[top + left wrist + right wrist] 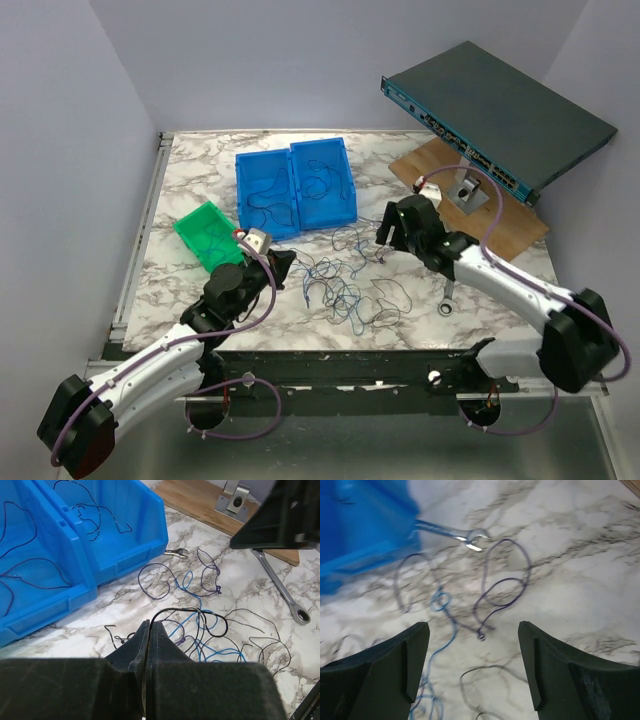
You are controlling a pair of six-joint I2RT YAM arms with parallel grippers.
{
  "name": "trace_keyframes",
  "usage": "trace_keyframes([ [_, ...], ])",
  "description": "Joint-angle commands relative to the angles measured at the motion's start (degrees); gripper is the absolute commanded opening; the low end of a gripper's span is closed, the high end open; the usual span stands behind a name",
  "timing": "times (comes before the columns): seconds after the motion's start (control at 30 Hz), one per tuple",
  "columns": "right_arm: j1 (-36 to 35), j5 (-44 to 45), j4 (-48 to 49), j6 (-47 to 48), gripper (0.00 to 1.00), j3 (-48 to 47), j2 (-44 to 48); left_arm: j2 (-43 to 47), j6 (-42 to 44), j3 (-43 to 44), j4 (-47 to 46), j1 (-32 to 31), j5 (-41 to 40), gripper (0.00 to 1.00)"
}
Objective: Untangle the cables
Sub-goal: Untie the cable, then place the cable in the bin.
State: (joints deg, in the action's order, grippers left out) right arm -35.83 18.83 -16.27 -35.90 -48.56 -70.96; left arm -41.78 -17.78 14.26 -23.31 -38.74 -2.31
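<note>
cables (340,285) heaped mid-bench | left fingers (167,647) clamped on dark strand (192,611) | right fingers (385,665) apart, empty, above purple loop (502,587) | advice: anchor left, draw one loop out slowly

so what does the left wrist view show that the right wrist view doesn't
Only left wrist: the left gripper shut on a black cable, two blue bins with cables inside, a ratchet wrench, a wooden board. Only right wrist: the right gripper open, holding nothing. Both: the small wrench by a bin, a purple cable loop, marble table.
</note>
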Motion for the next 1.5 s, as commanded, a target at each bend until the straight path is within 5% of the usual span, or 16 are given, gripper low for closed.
trace_keyframes([
  [0.0,2.96,7.16,0.11,0.59,0.8,-2.21,-11.8,-0.28,0.55,1.24,-1.39,0.0,1.47,0.0],
  [0.3,3.1,10.89,0.69,-1.46,0.73,-8.16,-27.02,0.24,0.64,1.25,-0.86,-0.06,1.3,0.0],
  [0.4,3.05,12.37,0.9,-1.35,0.52,-8.41,-28.63,0.82,0.72,1.2,-0.73,-0.02,1.01,0.0],
  [0.5,3.05,14.25,1.3,-0.35,0.07,-8.21,-28.02,0.91,0.73,1.2,-0.68,-0.02,0.77,0.0],
  [0.53,3.05,14.73,2.17,0.17,0.01,-7.38,-26.12,0.95,0.73,1.2,-0.55,-0.02,0.62,0.0],
  [1.0,3.06,11.75,3.73,7.35,0.01,-7.77,10.22,-0.14,-0.28,2.28,3.17,-0.06,-6.98,0.0],
  [1.47,3.06,2.61,3.28,10.36,0.01,-22.39,10.36,-4.09,-0.41,4.46,5.38,-0.02,-8.92,0.0],
])
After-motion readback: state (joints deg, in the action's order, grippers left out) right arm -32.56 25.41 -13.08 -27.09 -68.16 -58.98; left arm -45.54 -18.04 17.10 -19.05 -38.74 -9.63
